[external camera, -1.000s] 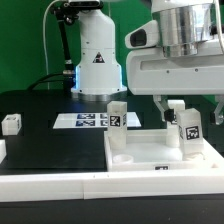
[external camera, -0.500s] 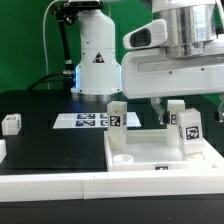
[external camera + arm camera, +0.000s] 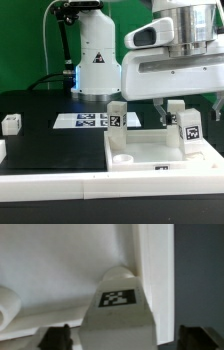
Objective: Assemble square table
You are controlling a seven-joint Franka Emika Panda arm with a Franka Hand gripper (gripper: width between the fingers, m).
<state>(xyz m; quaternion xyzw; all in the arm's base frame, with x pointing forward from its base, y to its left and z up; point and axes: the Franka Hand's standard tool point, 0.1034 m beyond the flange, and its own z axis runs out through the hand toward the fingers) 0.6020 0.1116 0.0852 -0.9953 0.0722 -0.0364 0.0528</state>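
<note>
Hovers over large white plastic square slab [image 3: 150, 158] lying on black surface [image 3: 40, 140], toward exterior view's right. Straddles short white tagged leg post [image 3: 118, 308], upright at slab's edge, with gripper [image 3: 125, 339] jaws wide, gaps both sides. Grips nothing.
</note>
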